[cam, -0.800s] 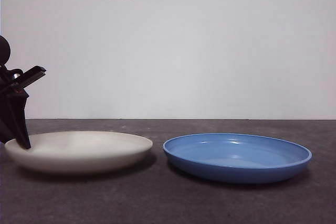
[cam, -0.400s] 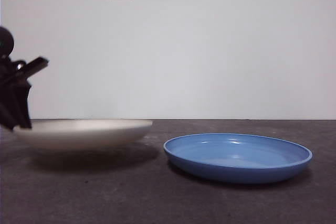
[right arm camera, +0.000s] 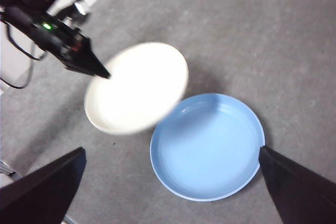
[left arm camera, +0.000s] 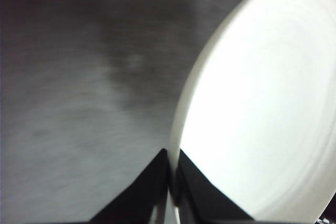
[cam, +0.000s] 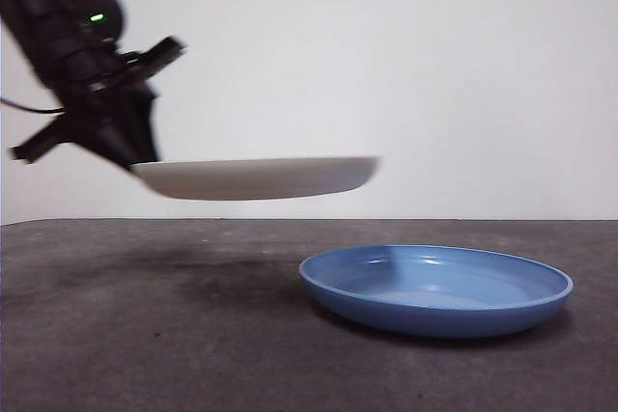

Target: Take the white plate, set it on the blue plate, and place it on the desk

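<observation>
Above the desk (cam: pixel 145 354), the left gripper (cam: pixel 135 163) carries the white plate (cam: pixel 256 178) by its rim; in the left wrist view the two jaws are closed to a narrow slit with the plate's edge pinched between them. The plate hangs clear of the surface, roughly level, its free edge reaching toward the blue plate (cam: pixel 436 288) and, seen from the right wrist camera, overlapping that plate's near rim. The blue plate rests flat on the desk, nothing in it. The right gripper (right arm camera: pixel 168 192) waits high above, its jaws spread wide and holding nothing.

Step in hand: carrying the white plate across to stack it. Judged from the single-edge grip, the load is cantilevered, so a slow, even traverse would limit swing and slip at the rim. The plate should probably be kept level and centred over the blue one before descent, then lowered until the two nest rim to rim; releasing early or off-centre risks a tilted, sliding stack.
</observation>
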Available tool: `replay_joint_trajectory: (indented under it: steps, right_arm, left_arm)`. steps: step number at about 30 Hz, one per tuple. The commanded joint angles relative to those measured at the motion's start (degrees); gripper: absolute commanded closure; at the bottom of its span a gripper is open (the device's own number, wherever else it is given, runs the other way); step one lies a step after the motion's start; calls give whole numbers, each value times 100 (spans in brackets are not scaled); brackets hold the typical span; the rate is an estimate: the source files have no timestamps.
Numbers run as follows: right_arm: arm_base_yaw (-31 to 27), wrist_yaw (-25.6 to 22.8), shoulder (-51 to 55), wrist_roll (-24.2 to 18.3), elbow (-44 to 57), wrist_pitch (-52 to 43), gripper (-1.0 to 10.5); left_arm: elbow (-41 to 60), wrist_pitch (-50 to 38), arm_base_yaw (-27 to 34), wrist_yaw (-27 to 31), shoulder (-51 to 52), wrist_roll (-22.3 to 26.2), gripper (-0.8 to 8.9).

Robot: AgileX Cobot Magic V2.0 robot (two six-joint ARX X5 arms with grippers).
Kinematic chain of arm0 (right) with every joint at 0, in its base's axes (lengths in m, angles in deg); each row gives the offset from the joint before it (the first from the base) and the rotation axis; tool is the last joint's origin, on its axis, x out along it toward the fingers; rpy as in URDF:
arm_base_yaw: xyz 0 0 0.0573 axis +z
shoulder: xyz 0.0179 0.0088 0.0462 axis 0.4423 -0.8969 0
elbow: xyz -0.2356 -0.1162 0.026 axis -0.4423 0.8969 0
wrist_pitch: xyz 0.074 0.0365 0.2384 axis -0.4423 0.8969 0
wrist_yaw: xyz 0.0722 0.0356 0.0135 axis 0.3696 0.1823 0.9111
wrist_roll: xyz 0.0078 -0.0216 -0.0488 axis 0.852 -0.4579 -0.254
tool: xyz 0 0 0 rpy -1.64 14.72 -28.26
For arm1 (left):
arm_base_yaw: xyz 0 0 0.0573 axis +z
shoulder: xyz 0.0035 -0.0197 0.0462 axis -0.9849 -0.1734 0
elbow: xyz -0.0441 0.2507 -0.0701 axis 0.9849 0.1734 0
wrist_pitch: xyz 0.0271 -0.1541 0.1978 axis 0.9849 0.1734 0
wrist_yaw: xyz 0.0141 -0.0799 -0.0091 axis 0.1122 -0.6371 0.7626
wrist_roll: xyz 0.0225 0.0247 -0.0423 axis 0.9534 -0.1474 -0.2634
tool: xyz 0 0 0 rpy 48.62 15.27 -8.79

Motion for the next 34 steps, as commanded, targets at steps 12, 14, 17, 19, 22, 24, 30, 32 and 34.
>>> replay_joint_trajectory:
  steps: [12, 14, 17, 19, 22, 24, 30, 32, 34]
  right_arm:
    - [20, 20, -11, -131, -800, 380, 375]
    - [20, 33, -9, -131, -820, 466, 375]
    - [20, 33, -9, -131, -835, 621, 374]
    - [20, 35, -9, -131, -837, 673, 375]
    - [20, 33, -9, -131, -839, 693, 375]
    - [20, 33, -9, -131, -839, 695, 374]
    - [20, 33, -9, -133, -839, 688, 375]
    - [20, 31, -9, -133, -839, 680, 374]
    - [20, 31, -9, -133, -839, 673, 374]
  left_arm:
    - [-1060, -599, -1637, 66, -990, -793, 798]
    - [-1215, -586, -1725, 79, -1189, -798, 798]
    - [-1412, -503, -1794, 155, -1464, -778, 798]
    - [-1484, -431, -1812, 299, -1602, -745, 798]
    - [-1519, -345, -1812, 317, -1751, -695, 798]
    - [-1519, -308, -1812, 317, -1836, -638, 798]
    - [-1519, -332, -1823, 315, -2004, -549, 798]
    - [-1519, -337, -1823, 315, -2022, -485, 798]
    - [-1519, -341, -1823, 315, -2022, -433, 797]
